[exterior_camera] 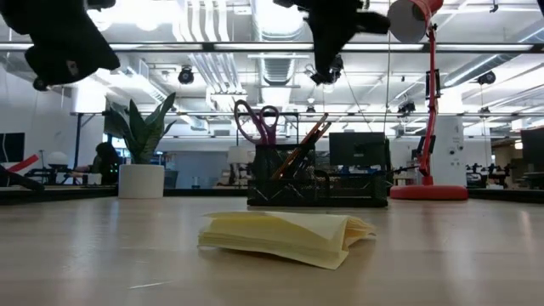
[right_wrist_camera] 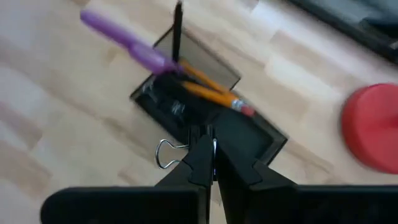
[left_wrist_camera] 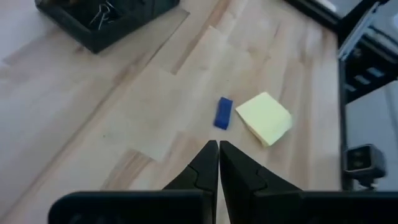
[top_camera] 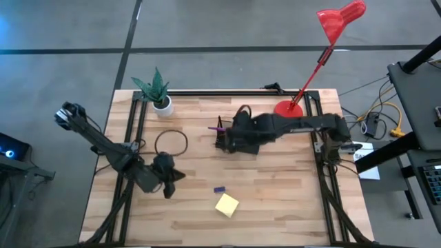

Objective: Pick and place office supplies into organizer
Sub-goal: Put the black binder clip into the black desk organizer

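Nearest the camera, the yellow sticky-note pad (top_camera: 227,204) and small blue piece (top_camera: 219,189) lie on the surface just right of the left gripper (top_camera: 167,184), its jaws closed and empty, while the right gripper (right_wrist_camera: 210,144), jaws closed on a binder clip (right_wrist_camera: 166,154), hovers over the far organizer (top_camera: 234,140).

Pale matt wooden table (top_camera: 275,207), yellow paper pad (top_camera: 227,204)

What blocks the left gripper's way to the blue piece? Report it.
Nothing visible does. The left gripper hangs shut above bare wood, with the blue piece just ahead of its tips. The yellow sticky-note pad lies beside the piece, not in the path.
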### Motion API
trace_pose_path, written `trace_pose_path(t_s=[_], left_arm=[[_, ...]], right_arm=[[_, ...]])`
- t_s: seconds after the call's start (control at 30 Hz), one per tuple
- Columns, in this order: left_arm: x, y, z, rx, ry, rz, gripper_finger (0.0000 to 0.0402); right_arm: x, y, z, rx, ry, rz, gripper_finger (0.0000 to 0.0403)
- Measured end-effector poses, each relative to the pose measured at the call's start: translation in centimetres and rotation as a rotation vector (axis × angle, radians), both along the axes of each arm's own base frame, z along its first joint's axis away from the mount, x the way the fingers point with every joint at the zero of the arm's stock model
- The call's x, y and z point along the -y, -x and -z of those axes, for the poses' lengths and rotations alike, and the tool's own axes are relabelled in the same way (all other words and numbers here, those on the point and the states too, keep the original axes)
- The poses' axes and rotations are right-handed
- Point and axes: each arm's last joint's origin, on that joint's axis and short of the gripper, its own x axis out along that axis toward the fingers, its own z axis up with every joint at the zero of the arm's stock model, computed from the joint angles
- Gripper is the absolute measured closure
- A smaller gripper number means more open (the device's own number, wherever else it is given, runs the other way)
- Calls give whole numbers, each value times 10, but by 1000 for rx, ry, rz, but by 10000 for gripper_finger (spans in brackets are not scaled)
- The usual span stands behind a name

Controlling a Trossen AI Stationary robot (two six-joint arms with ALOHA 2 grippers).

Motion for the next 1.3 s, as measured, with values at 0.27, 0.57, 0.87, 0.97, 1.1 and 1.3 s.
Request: trace_pose_path(t_s=[0.27,0.57,0.87,0.97,1.1,1.3], left_arm=[[-20,18,14,-7,85,1,402],[-33,21,25,60,189,-87,402],[-53,17,37,32,209,-172,402],[-57,15,40,31,238,-169,402],[-58,12,42,25,247,-174,402],[-58,10,45,9,243,-176,402]], right_arm=[[32,24,31,-3,-173,-14,395],[26,37,62,257,-244,7,394],[31,17,104,286,-115,29,394],[29,8,115,304,-114,24,394],[31,-4,135,307,-116,37,394],[32,-10,154,289,-84,99,394]])
